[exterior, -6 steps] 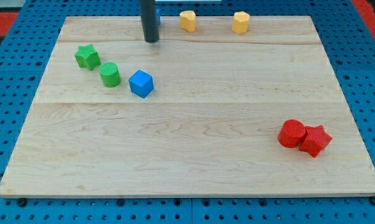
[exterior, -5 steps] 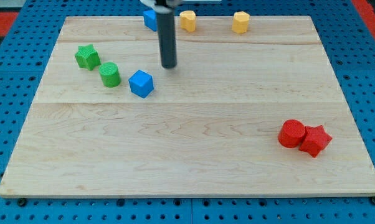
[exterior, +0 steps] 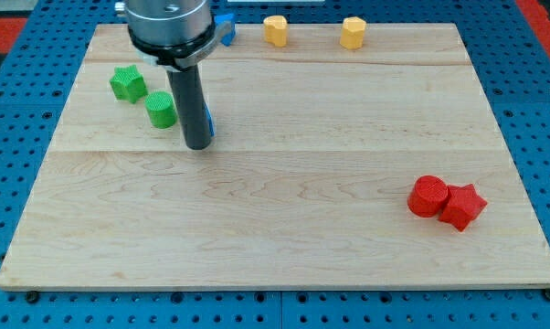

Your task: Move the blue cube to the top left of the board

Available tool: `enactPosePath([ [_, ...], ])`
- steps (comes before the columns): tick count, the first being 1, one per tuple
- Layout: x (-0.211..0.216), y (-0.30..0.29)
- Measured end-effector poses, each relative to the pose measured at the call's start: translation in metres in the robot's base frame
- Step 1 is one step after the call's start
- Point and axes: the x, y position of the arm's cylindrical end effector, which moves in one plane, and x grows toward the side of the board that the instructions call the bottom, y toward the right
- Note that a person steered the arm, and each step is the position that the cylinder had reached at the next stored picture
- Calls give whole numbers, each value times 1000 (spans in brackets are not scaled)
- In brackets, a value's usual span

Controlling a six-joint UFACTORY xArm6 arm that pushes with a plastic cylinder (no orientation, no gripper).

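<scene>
My tip (exterior: 197, 145) was dark grey, almost black. Just a sliver of the blue cube (exterior: 209, 121) showed beside it. The green star (exterior: 127, 82) and green cylinder (exterior: 161, 111) sat upper left; two yellow blocks (exterior: 275, 30) (exterior: 353, 32) and another blue block (exterior: 225, 27) along the frame's top; a red cylinder (exterior: 428, 196) and red star (exterior: 463, 206) lower right. The board (exterior: 284, 219) was pale wood, and the table (exterior: 10, 137) blue with dark dots.

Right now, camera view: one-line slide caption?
My tip hides most of the blue cube, beside the green cylinder and green star.
</scene>
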Motion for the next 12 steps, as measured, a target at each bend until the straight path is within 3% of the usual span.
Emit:
enactPosePath([
  [1,-23,-5],
  [2,-86,-24],
  [3,-121,-30],
  [5,-80,-21],
  [6,-91,33],
  [7,-145,26],
  [8,-195,-21],
  [10,-178,-30],
  [12,-194,-74],
])
